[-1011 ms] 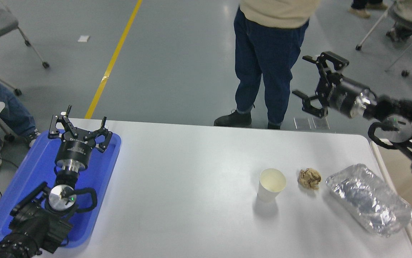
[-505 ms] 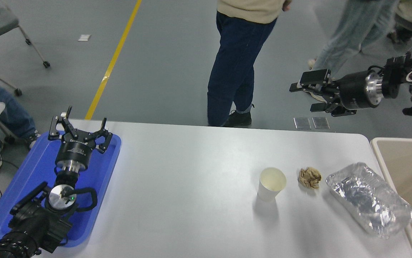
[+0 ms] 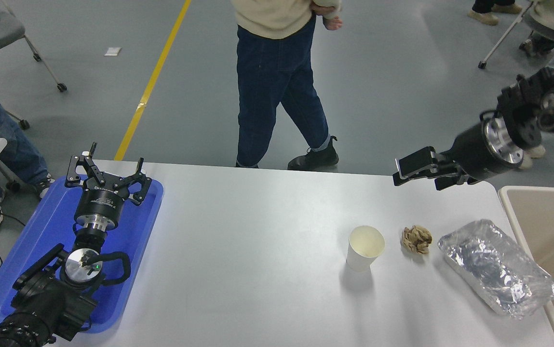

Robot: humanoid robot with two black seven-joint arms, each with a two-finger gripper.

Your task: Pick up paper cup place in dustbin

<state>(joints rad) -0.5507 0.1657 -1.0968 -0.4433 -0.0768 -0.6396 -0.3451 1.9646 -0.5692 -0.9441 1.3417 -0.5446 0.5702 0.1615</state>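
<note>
1. Hovering: my right gripper (image 3: 419, 174) is hanging above the table's (image 3: 257, 231) far right edge, fingers parted, holding nothing
2. Standing: the paper cup (image 3: 365, 247) is sitting upright, well apart from that gripper, beside the crumpled brown paper ball (image 3: 416, 239)
3. Waiting: the dustbin (image 3: 549, 226) is lying off the table's right end
4. Parking: my left gripper (image 3: 107, 179) is resting open over the blue tray (image 3: 40, 231)

Single head cam, mounted high on robot's side, faces fwd and down across white table (image 3: 257, 250). Left arm enters at 7 o'clock over blue tray (image 3: 50, 231); right arm enters at 3 o'clock. Table's far edge runs mid-frame; grey floor and a person's legs (image 3: 277, 96) fill 12 o'clock. Mid-range view, no 2nd cam, so no overlap.
</note>
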